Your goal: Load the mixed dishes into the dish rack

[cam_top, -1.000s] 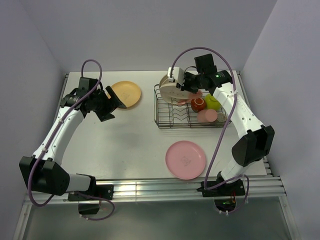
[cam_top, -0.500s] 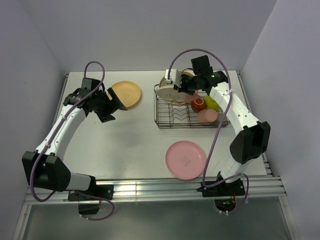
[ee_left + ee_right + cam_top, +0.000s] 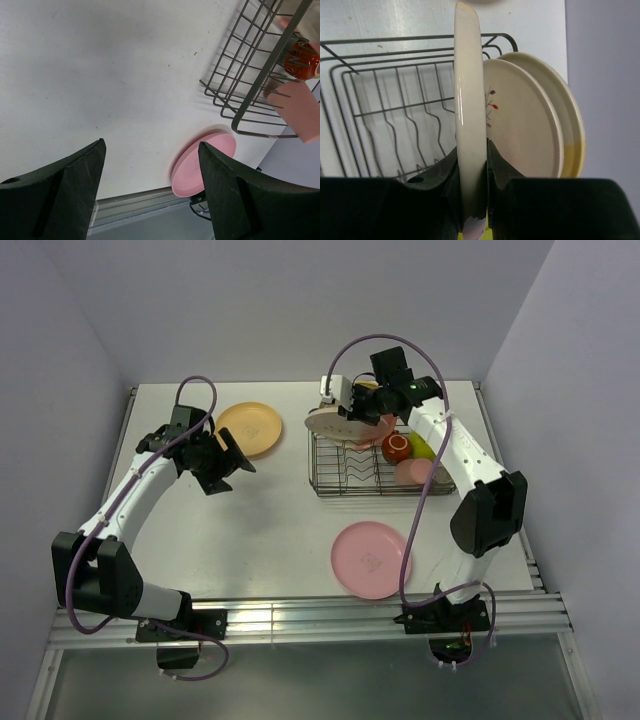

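1. Left hand (image 3: pixel 231 454): black fingers spread wide apart, holding nothing, hanging above the white surface (image 3: pixel 260 520). Since a second ago it has sunk slightly and still overlaps item 2.
2. Yellow-orange round plate (image 3: pixel 250 428): flat on the surface, far left of centre, just beyond the left hand. Unmoved.
3. Cream round plate (image 3: pixel 335 422): clamped by its rim in the right hand (image 3: pixel 360 410). The right wrist view shows it edge-on (image 3: pixel 469 115), with the fingers closed tight on both faces. Carried leftward since the earlier frame, it now overhangs the far-left corner of item 4.
4. Rectangular dark wire dish rack (image 3: pixel 345 483): position unchanged. Contents:
   - two cream plates standing on edge, one with a sprig motif (image 3: pixel 520 120), one with a yellow border (image 3: pixel 572 130);
   - dark red mug (image 3: pixel 396 448);
   - lime-yellow bowl (image 3: pixel 425 446);
   - salmon-pink tumbler (image 3: pixel 412 473).
5. Pink round plate (image 3: pixel 371 559): flat on the surface, nearer than the rack, unmoved.
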Robot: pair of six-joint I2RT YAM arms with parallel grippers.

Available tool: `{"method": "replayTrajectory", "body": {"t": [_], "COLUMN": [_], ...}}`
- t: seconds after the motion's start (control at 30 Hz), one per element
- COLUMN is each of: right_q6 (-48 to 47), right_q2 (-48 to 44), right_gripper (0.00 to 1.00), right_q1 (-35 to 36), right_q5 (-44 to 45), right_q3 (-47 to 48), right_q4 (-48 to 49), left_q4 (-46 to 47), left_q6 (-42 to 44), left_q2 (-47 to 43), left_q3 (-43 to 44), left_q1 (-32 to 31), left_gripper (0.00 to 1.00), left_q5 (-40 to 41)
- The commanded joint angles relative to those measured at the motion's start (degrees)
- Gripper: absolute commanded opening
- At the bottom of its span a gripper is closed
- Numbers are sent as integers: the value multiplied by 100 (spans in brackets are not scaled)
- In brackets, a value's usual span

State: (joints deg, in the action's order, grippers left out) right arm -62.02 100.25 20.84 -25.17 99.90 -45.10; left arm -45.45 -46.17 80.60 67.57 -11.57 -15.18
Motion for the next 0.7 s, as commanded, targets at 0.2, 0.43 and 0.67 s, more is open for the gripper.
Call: {"method": "replayTrajectory", "body": {"t": [0.2, 0.43, 0.67], "right_q6": [-575, -198, 550], "right_q2": [21, 179, 171], "right_gripper": [0, 0, 16], "right_q1": [148, 61, -27], "right_q5": [803, 575, 777], "right_q3": [320, 267, -198], "right_q4": [432, 528, 1082], "left_q4": [177, 133, 221], "left_q6": [82, 135, -23], "left_q2": [-70, -106, 569], "left_q3": [28, -60, 212], "left_q1": [-29, -29, -29], "left_gripper": [80, 81, 81], "left_q5": [-46, -46, -20]}}
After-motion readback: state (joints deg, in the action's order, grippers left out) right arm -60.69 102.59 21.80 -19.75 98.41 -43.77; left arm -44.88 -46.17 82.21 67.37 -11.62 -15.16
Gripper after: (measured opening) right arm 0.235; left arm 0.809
